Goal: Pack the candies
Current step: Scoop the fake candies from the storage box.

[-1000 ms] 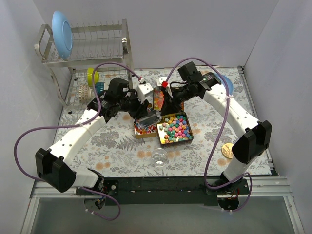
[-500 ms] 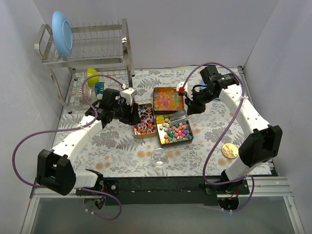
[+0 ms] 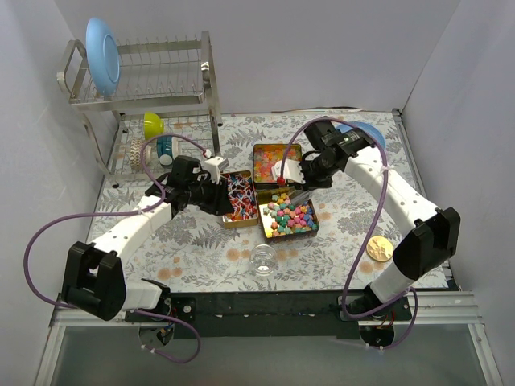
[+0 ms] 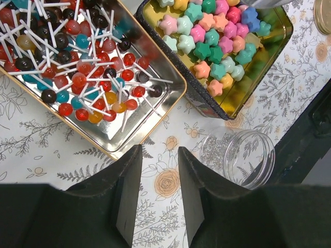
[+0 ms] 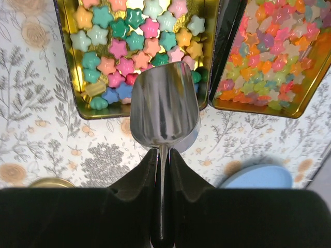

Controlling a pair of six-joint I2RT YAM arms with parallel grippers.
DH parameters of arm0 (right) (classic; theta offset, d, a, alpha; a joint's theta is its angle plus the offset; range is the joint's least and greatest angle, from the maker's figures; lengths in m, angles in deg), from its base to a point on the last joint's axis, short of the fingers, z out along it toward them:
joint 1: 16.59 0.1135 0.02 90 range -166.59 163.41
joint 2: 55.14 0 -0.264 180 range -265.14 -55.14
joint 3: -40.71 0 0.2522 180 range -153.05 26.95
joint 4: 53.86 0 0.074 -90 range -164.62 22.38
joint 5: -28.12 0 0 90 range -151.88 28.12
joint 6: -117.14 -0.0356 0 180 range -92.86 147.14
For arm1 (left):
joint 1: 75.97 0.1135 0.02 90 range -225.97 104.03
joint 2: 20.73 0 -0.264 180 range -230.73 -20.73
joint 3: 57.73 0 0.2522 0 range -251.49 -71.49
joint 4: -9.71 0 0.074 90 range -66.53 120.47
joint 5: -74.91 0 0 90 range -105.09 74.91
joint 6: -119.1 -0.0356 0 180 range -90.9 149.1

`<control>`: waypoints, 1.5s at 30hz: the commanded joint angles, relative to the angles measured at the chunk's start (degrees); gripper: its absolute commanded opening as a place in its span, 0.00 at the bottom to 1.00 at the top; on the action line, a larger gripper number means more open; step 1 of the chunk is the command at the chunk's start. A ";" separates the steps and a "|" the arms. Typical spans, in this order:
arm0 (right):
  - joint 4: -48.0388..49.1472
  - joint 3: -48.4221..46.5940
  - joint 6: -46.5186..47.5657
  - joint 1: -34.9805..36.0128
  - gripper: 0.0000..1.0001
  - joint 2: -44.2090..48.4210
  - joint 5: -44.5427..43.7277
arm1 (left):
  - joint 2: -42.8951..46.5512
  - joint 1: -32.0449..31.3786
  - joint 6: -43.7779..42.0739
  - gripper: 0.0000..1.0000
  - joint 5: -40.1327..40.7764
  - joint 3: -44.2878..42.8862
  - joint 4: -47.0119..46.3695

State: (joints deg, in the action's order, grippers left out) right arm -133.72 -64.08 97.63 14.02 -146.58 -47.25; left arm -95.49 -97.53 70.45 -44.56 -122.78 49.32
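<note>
- Right wrist cam: R gripper [image 5: 163, 165] jaws pinched tight on scoop [image 5: 164, 106] handle. Bowl looks empty, mouth aimed into star tin [image 5: 66, 77], prob. lined up to dig.
- Stars [image 5: 139, 46] (pink, green, orange, blue) fill that tin. Gummies [image 5: 269, 46] fill gummy tin [image 5: 258, 110] right alongside.
- L gripper [image 4: 159, 170] jaws part open, holding nothing, over bare surface [image 4: 31, 139] just off lolly tin [image 4: 137, 124]; likely on standby for jar [image 4: 243, 155] nearby.
- Lollies [image 4: 77, 67] cover most of their tin, near corner bare.
- Jar upright, open, looks empty; gold lid [image 3: 378, 248] well apart, to the right.
- No candy packed yet, by my read.
</note>
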 commanded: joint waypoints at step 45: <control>1.07 14.99 -2.83 10.44 0.01 -1.20 -19.47 | 7.96 -0.41 7.87 0.41 -1.03 10.77 -4.84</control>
State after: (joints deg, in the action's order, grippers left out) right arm -132.11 -52.56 94.71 28.58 -146.91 -68.23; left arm -89.40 -97.58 75.67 -48.04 -112.97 45.49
